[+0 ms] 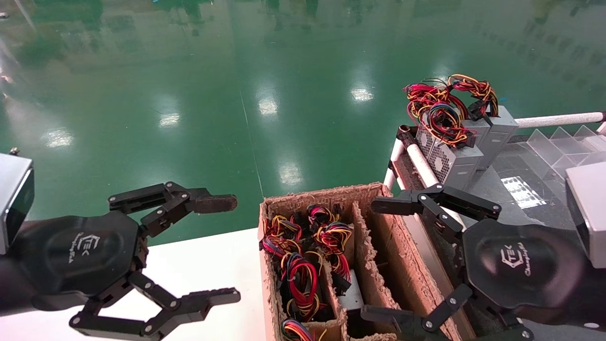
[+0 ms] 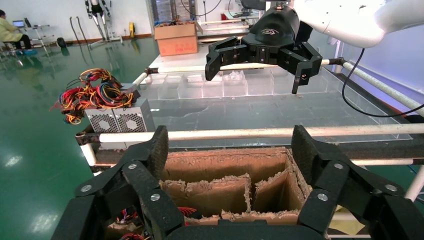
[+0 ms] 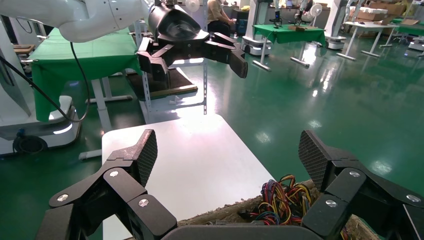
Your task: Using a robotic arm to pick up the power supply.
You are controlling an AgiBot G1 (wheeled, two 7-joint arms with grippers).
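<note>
Power supplies stand in a cardboard box (image 1: 375, 265): looped red, yellow and blue wire bundles (image 1: 303, 270) fill its left compartment, and one silver body (image 1: 351, 297) shows in the middle one. My right gripper (image 1: 374, 258), with all-black fingertips, hangs open over the box's right side, holding nothing. In the right wrist view its jaws (image 3: 230, 152) stand wide apart above the box rim and the wires (image 3: 282, 202). My left gripper (image 1: 229, 249), with a brownish pad, is open over the white table, left of the box.
More silver power supplies (image 1: 457, 158) with wire bundles stand on the dark rack table (image 1: 516, 175) at the right, behind a white pipe rail (image 1: 426, 170). Clear plastic dividers (image 1: 561, 142) lie farther right. The white table (image 1: 203, 265) is left of the box, with green floor beyond.
</note>
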